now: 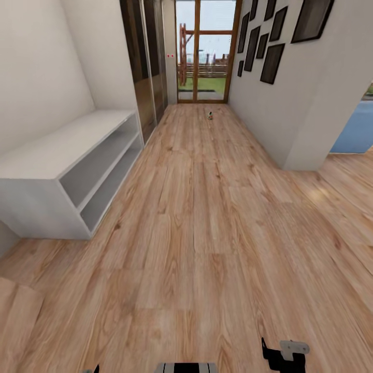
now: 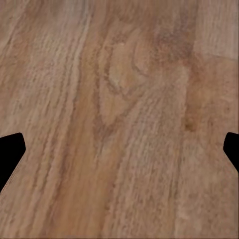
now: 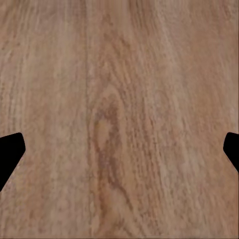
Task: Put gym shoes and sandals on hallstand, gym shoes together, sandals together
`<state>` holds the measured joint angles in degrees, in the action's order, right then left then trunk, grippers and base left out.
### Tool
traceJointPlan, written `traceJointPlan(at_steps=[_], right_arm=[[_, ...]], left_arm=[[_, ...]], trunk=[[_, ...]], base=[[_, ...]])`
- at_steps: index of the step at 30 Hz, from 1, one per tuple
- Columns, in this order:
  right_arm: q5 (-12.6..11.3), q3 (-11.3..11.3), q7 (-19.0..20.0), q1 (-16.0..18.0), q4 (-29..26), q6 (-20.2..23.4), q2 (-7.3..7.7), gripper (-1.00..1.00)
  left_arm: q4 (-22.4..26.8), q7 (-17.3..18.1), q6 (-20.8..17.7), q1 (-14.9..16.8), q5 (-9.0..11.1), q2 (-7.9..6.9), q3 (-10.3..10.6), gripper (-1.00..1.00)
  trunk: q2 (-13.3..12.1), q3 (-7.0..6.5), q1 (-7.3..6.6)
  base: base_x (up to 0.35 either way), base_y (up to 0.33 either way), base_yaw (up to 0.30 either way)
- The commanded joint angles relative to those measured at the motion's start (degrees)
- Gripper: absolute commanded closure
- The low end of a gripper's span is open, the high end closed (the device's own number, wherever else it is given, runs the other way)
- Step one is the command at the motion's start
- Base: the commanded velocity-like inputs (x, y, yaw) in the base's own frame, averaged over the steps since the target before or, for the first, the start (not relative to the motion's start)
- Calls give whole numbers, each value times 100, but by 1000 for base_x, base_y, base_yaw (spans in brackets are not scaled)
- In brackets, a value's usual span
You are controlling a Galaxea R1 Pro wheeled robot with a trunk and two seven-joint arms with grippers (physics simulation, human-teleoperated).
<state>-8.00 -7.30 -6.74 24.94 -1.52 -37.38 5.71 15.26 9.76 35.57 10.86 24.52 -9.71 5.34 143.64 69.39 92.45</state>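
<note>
1. My left gripper hangs over bare wood with its two fingers spread wide apart, their dark tips at opposite edges of the left wrist view, and nothing between them.

2. My right gripper is the same: fingers wide apart, holding nothing, pointed down at plain planks. In the head view, part of that arm's dark and grey hardware shows at about five o'clock, low in the picture.

3. Under both hands lies the corridor floor, light-brown wood-grain planks running away from me toward twelve o'clock.

4. The hallstand, a low light-grey unit, stands against the wall at about nine to ten o'clock. Its bench top and the two open lower shelves I can see hold no shoes.

5. Far down the corridor near twelve o'clock, in front of a glass door, sits one small coloured object on the floor. It may be a gym shoe, but it is too small to tell.

6. Dark picture frames hang on the wall at about one o'clock.

7. My judgement: no shoe is yet on the rack, so all four placements are left, and I first need to reach the footwear.
</note>
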Motion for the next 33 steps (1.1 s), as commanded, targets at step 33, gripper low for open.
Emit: traceJointPlan(at_steps=[33], right_arm=[[-49, -52, -11, 2, 2, -15, -17, -100]], left_arm=[[-6, 17, 20, 3, 62, -5, 46, -100]], trunk=[[1, -283, 3]], base=[[339, 0, 12]])
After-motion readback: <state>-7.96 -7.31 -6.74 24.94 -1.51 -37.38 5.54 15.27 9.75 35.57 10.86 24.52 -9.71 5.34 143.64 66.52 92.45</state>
